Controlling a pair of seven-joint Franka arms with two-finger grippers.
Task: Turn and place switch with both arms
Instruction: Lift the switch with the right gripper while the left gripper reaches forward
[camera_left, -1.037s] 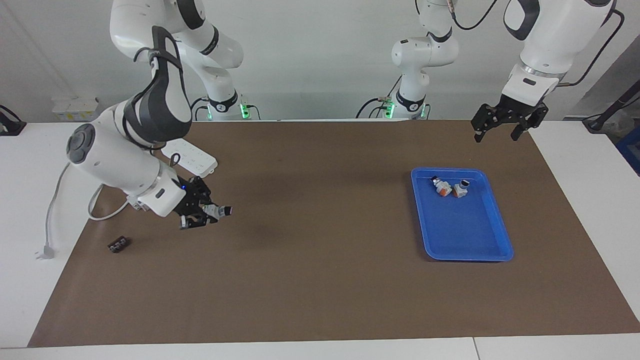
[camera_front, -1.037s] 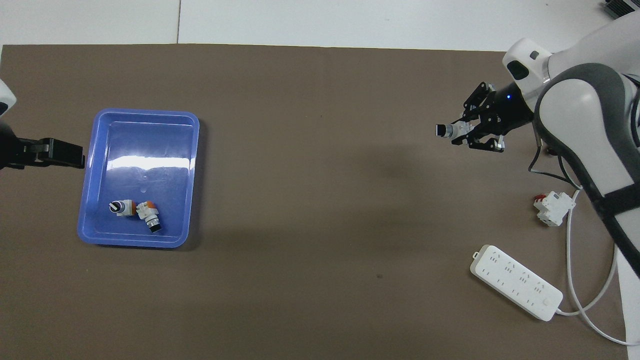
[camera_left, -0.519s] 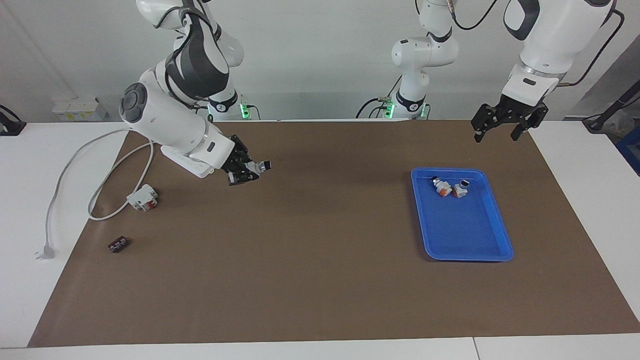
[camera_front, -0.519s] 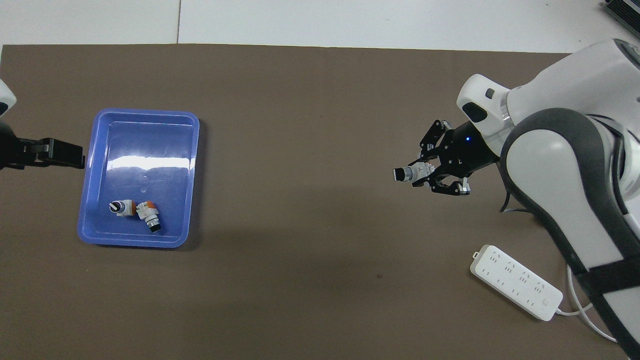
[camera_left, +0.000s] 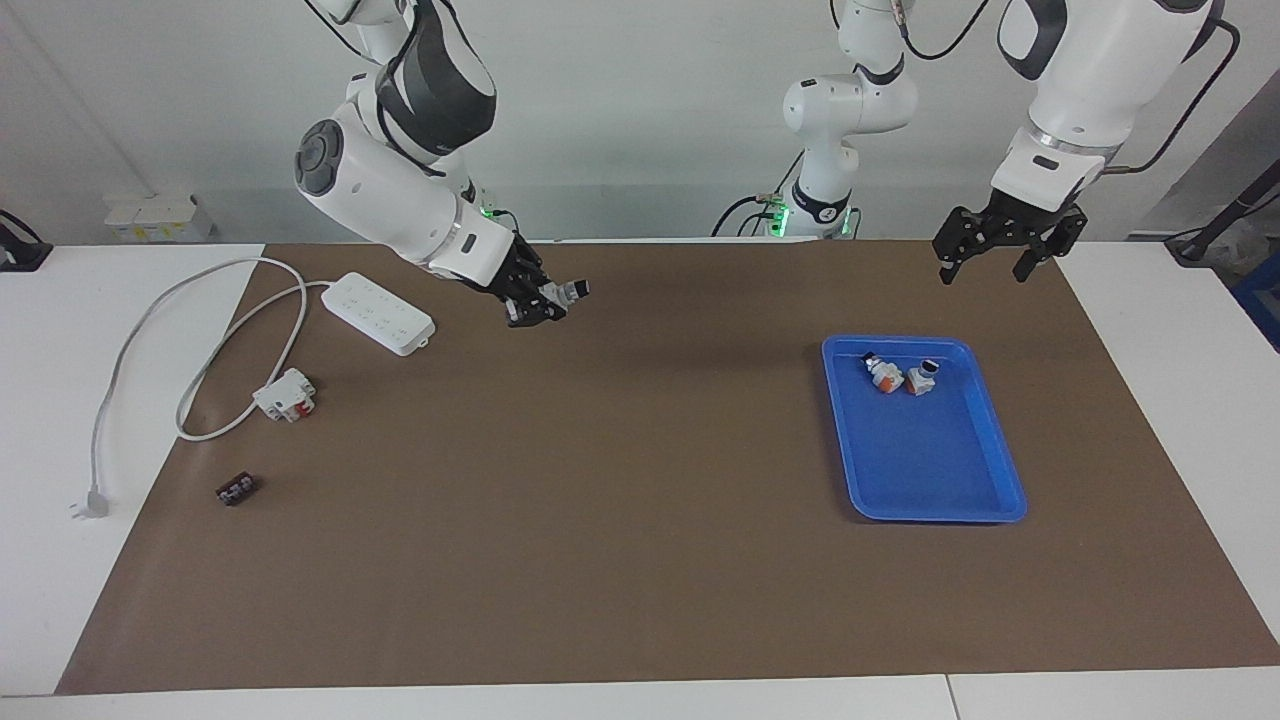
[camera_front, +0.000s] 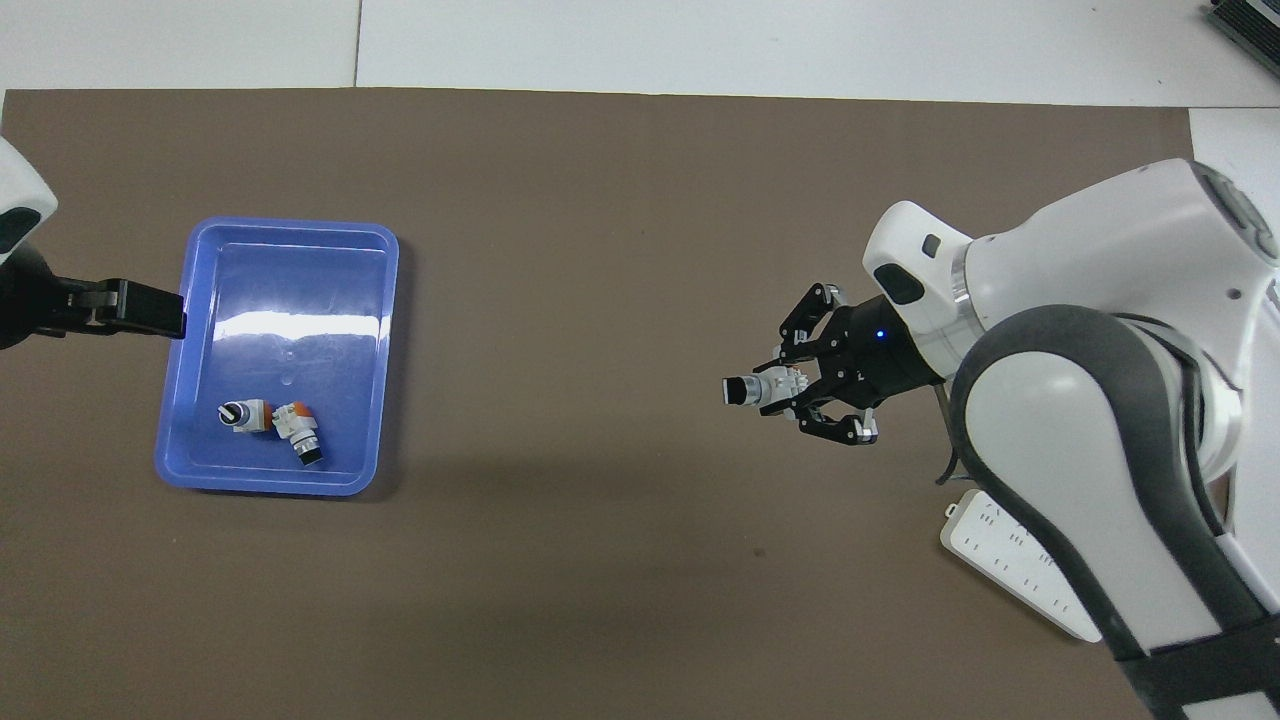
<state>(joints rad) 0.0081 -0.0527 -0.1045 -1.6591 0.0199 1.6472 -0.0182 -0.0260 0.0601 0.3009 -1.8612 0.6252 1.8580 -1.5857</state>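
Observation:
My right gripper (camera_left: 545, 303) is shut on a switch (camera_left: 568, 291) with a white body and a black knob end, held in the air over the brown mat between the power strip and the table's middle. In the overhead view the gripper (camera_front: 792, 392) holds the switch (camera_front: 757, 389) with the knob pointing toward the tray. Two more switches (camera_left: 883, 374) (camera_left: 922, 376) lie side by side in the blue tray (camera_left: 940, 470). They also show in the overhead view (camera_front: 245, 414) (camera_front: 298, 428). My left gripper (camera_left: 1000, 255) is open and empty, raised beside the tray's edge (camera_front: 130, 310).
A white power strip (camera_left: 388, 313) lies toward the right arm's end, its cable running to a plug (camera_left: 90, 503) off the mat. A white-and-red block (camera_left: 286, 393) and a tiny dark component (camera_left: 237, 489) lie farther from the robots than the strip.
My right arm has lifted the switch and carried it toward the robots and the table's middle, uncovering the white-and-red block. My left gripper has shifted slightly toward the tray.

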